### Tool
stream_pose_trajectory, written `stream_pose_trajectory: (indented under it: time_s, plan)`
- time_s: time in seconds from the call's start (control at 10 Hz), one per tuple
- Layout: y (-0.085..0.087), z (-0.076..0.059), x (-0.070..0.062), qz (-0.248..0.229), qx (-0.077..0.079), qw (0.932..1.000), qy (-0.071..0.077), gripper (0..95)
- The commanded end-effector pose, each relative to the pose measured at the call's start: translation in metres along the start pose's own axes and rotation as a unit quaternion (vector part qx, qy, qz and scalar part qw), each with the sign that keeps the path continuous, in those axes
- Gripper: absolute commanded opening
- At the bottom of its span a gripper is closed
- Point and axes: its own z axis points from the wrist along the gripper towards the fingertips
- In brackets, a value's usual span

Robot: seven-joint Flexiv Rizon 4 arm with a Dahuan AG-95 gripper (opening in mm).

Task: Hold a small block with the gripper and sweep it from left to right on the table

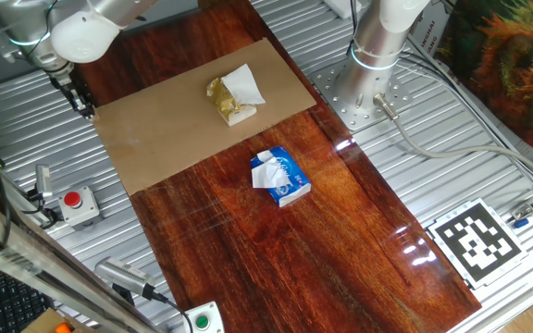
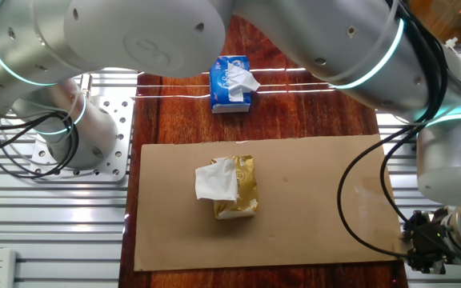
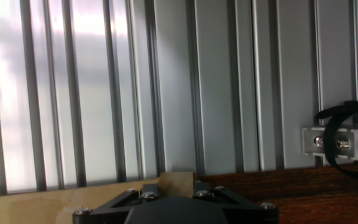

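My gripper stands low at the far left corner of the tan cardboard sheet on the red-brown table. In the other fixed view the gripper is at the sheet's right edge. In the hand view a small pale tan block sits pinched between the black jaws, and the gripper is shut on it. The block is too small to make out in either fixed view.
A yellowish crumpled lump with white paper lies on the sheet. A blue-and-white packet lies on the wood. A red button box sits on the ribbed metal surround. The arm column stands at the back.
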Motion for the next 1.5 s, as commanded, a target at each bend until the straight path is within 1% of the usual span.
stream_pose_trajectory:
  time_s: [0.1,0.4,0.6,0.7,0.8,0.9,1.0,1.2,1.4,1.5]
  plan:
    - [0.007,0.001,0.002,0.004,0.002,1.0,-0.001,19.0]
    - [0.01,0.001,0.005,0.004,0.001,1.0,-0.001,19.0]
    - [0.009,0.003,0.011,0.004,0.002,1.0,-0.001,19.0]
    - [0.008,0.005,0.016,0.005,0.001,1.0,-0.002,19.0]
    - [0.008,0.004,0.019,0.007,-0.002,1.0,-0.003,19.0]
    - [0.009,-0.001,0.02,0.009,-0.003,1.0,-0.002,19.0]
    - [0.01,-0.003,0.021,0.009,0.0,1.0,0.0,19.0]
    - [0.009,0.0,0.027,0.009,-0.001,1.0,0.001,19.0]
    - [0.007,0.005,0.036,0.009,-0.001,1.0,-0.002,19.0]
    - [0.007,0.005,0.037,0.011,-0.003,0.9999,-0.006,19.0]
